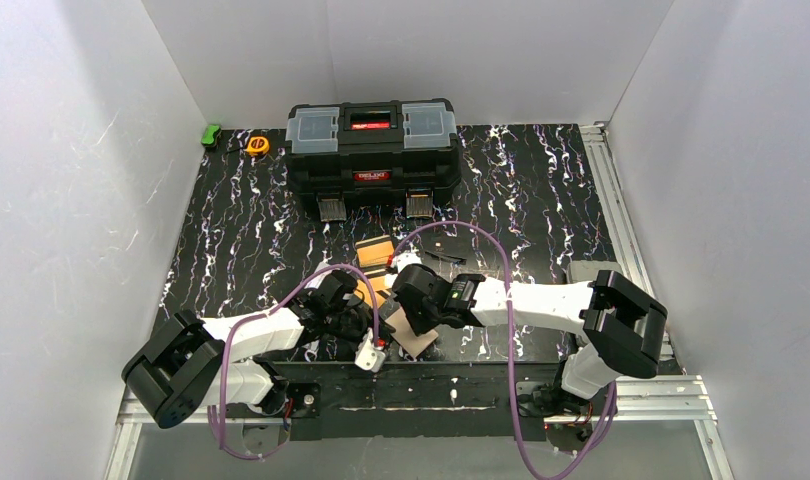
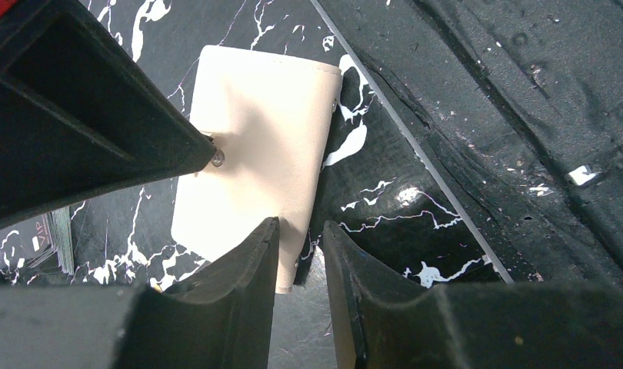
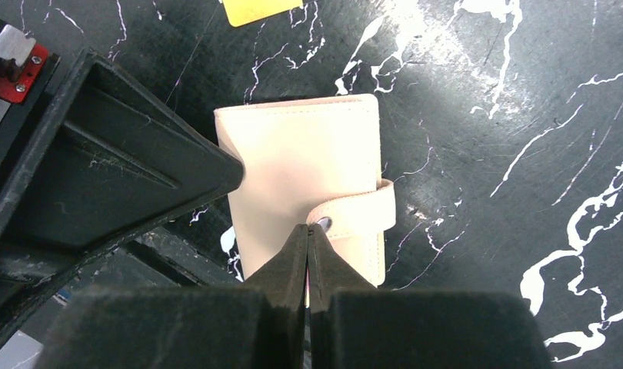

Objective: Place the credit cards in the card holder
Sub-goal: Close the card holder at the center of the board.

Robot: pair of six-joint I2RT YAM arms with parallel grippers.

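The beige card holder [image 1: 414, 337] lies folded shut near the table's front edge. It also shows in the left wrist view [image 2: 254, 138] and the right wrist view [image 3: 301, 161]. My left gripper [image 2: 301, 254] has its jaws narrowly apart, open around the holder's edge. My right gripper [image 3: 308, 231] is shut, its tips pinching the end of the snap tab [image 3: 362, 211]. Tan and orange credit cards [image 1: 374, 252] lie on the mat just behind the grippers. One yellow card corner [image 3: 258, 9] shows in the right wrist view.
A big black toolbox [image 1: 372, 150] stands at the back. An orange tape measure [image 1: 257, 145] and a green object [image 1: 211, 134] sit at the back left. A grey block [image 1: 591, 270] lies at the right. The mat's front edge [image 2: 416, 146] runs right beside the holder.
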